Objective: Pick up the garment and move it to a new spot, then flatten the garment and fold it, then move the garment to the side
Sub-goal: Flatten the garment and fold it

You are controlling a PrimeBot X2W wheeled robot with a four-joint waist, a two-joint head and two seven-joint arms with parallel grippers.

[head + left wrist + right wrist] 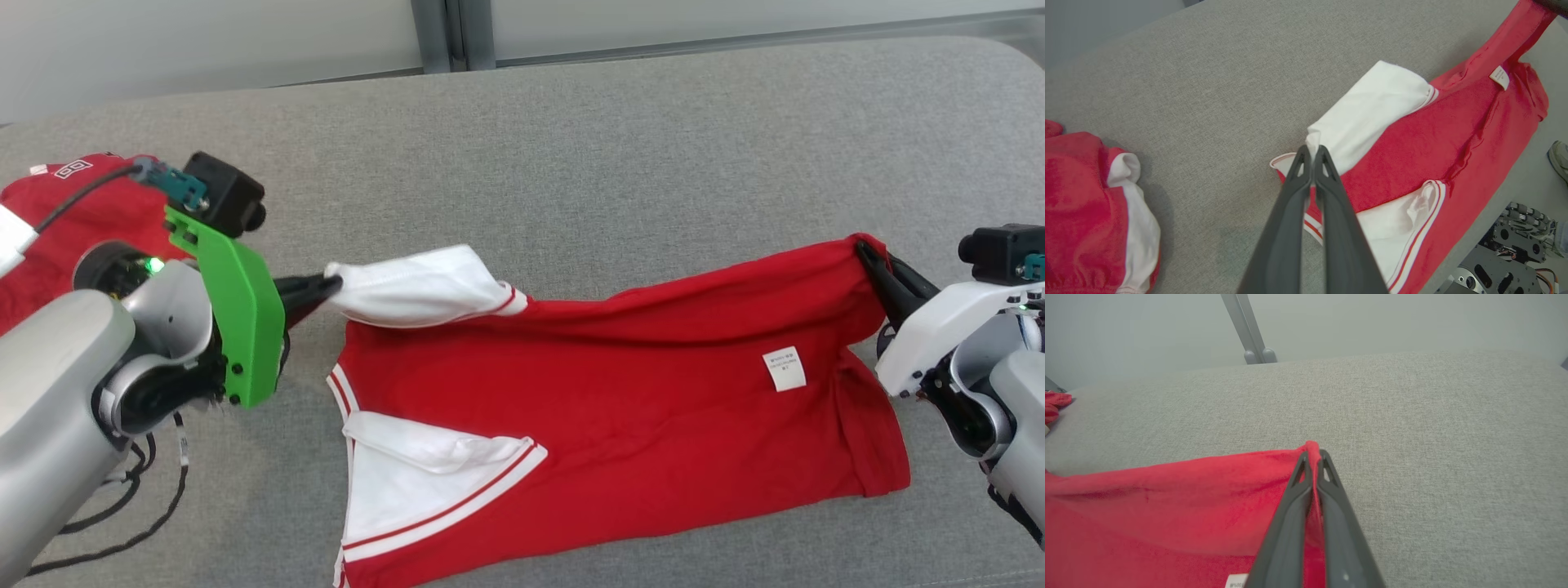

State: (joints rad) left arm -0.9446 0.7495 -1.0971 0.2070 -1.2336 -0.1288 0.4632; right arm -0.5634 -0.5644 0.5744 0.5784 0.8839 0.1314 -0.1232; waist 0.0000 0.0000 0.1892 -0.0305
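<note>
The garment [620, 359], red with white sleeves, lies spread lengthwise, left to right in the head view, on the near half of the grey padded surface [571, 122]. Its near portion rests flat. Its far edge is raised at both ends and runs between the two grips in a nearly straight line.

Left arm: the forearm enters from the lower left of the head view. The wrist is bent so that the fingers point right, angled down toward the surface. A green bracket [241, 318] on the wrist carries a black camera [224, 192]. The left gripper [331, 286] is closed on the tip of the far white sleeve [416, 286]. In the left wrist view the fingers [1335, 212] are pressed together with white cloth pinched at their tips.

Right arm: the wrist enters from the right edge of the head view, fingers angled up and to the left. The right gripper [864, 249] is closed on the far right corner of the garment. In the right wrist view the fingers [1335, 522] meet with a fold of red cloth clamped between them, and that corner stands clear of the surface.

A white label [784, 369] shows on the red body near the right end. The near sleeve [424, 474] lies flat. A second red and white garment [73, 204] lies at the far left behind the left arm, apart from the held one.
</note>
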